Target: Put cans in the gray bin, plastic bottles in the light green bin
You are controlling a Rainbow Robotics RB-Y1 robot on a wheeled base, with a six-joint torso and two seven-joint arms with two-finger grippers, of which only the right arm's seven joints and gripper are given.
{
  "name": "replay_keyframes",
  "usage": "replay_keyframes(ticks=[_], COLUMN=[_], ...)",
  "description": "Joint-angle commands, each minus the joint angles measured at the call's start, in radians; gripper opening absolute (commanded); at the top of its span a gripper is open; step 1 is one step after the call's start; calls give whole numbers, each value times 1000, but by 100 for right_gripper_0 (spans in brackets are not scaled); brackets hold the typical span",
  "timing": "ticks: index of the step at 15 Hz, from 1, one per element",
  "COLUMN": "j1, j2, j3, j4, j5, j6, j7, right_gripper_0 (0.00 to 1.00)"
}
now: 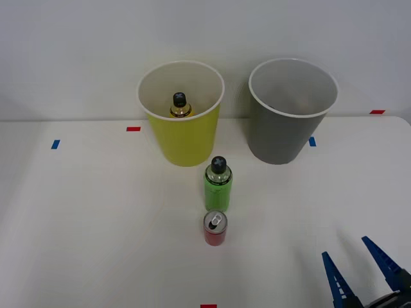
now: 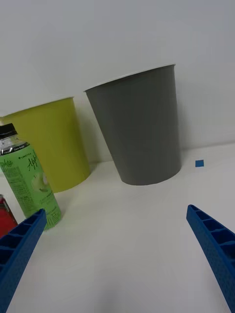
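while the right end effector point(image 1: 363, 271) hovers wide open, red can point(image 1: 215, 229) just before green bottle point(image 1: 218, 184), amber bottle point(image 1: 180, 106) inside lime bin point(image 1: 186, 144)

A white counter point(image 1: 96, 224) spreads across the front view, meeting a plain pale wall point(image 1: 77, 51) behind it. Small tape marks are stuck flat on the counter: a red mark point(image 1: 133, 129) and a blue mark point(image 1: 55, 144) toward the left, another blue mark point(image 1: 312, 141) and a red mark point(image 1: 377, 111) toward the right, and one more red mark point(image 1: 208, 306) at the near edge.
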Motion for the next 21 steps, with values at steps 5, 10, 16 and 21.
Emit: replay_keyframes(ticks=[5, 10, 16, 21], j1=[-16, -17, -71, -146], j2=[-43, -67, -150, -213], j3=[114, 152, 295, 499], j4=[0, 0, 0, 0], j5=[-75, -81, -97, -301], j6=[2, -3, 19, 122], j7=[174, 195, 254, 525], right_gripper_0=[100, 100, 100, 100])
